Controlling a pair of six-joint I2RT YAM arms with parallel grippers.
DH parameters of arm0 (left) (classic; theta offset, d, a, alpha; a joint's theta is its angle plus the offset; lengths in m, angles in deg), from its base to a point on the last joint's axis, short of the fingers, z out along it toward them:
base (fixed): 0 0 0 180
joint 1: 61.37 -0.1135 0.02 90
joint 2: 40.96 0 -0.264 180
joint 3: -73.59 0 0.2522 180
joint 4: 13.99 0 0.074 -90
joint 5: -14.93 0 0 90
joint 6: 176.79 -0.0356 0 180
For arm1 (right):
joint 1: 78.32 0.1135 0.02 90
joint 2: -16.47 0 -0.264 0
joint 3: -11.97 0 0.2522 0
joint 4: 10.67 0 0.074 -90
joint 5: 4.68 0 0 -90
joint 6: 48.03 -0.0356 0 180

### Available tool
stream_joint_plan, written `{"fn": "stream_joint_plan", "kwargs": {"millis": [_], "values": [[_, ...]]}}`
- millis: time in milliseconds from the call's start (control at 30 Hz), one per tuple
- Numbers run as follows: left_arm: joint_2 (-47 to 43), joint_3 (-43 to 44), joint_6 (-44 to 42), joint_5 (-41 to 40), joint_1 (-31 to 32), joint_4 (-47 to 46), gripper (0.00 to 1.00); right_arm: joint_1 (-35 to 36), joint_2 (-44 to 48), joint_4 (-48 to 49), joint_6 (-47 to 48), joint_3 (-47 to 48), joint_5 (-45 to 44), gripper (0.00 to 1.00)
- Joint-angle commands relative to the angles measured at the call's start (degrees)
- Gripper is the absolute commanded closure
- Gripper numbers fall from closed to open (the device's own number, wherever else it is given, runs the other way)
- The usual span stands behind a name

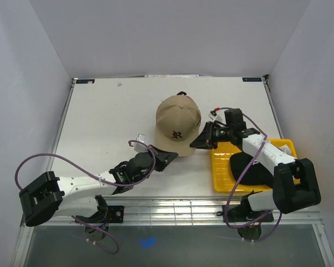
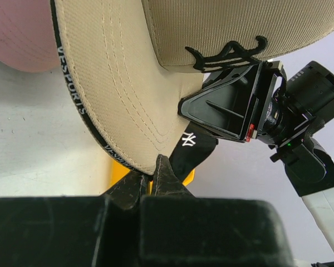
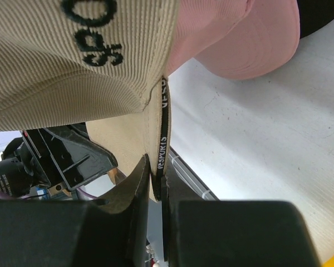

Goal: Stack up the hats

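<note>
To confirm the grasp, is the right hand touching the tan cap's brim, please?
Touching: right wrist view shows the right hand clamped on the brim.

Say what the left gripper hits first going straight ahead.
The brim of the tan cap, pinched in the jaws of the left gripper; past it, probably the right gripper, though depth is unclear.

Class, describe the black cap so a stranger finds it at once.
On the white table, look to the yellow tray at the right. The black cap lies in it, unlike the tan cap at mid-table.
</note>
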Motion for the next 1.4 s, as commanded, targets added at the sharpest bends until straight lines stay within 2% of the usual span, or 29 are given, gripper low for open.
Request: {"fn": "stream_joint_plan", "kwargs": {"millis": [0, 267, 400, 567, 600, 700, 933, 1067, 1367], "values": [[-0.63, -1.97, -0.78, 3.58, 1.39, 5.56, 1.00, -1.39, -2.40, 0.31, 5.49, -1.92, -12.47, 0.92], [0.51, -3.37, 2.64, 2.52, 1.39, 7.06, 1.00, -1.39, -3.46, -0.39, 6.55, -2.89, -14.49, 0.91], [1.21, -3.64, 3.53, 2.26, 1.39, 6.97, 1.00, -1.39, -1.53, -2.32, 7.77, -1.58, -16.07, 0.71], [1.04, -3.46, 3.88, 1.56, 1.39, 7.06, 1.00, -1.39, 0.23, -8.03, 9.71, 2.81, -18.10, 0.52], [0.95, -3.46, 3.97, 1.21, 1.39, 7.06, 1.00, -1.39, 0.41, -8.65, 9.89, 3.34, -18.19, 0.46], [0.69, -3.29, 4.14, 0.68, 1.39, 7.06, 1.00, -1.39, 1.55, -10.49, 10.33, 4.75, -18.89, 0.37], [0.34, -3.99, 6.16, -0.12, 1.39, 8.38, 1.00, -1.39, 7.88, -14.01, 10.50, 8.70, -20.38, 0.36], [0.07, -4.78, 8.01, -0.55, 1.39, 9.52, 1.00, -1.39, 9.47, -16.39, 10.59, 17.29, -21.88, 0.38], [2.79, -3.29, 11.00, -1.52, 1.39, 13.91, 1.00, -1.13, -1.58, -14.63, 10.59, 31.90, -22.32, 0.38]]}}
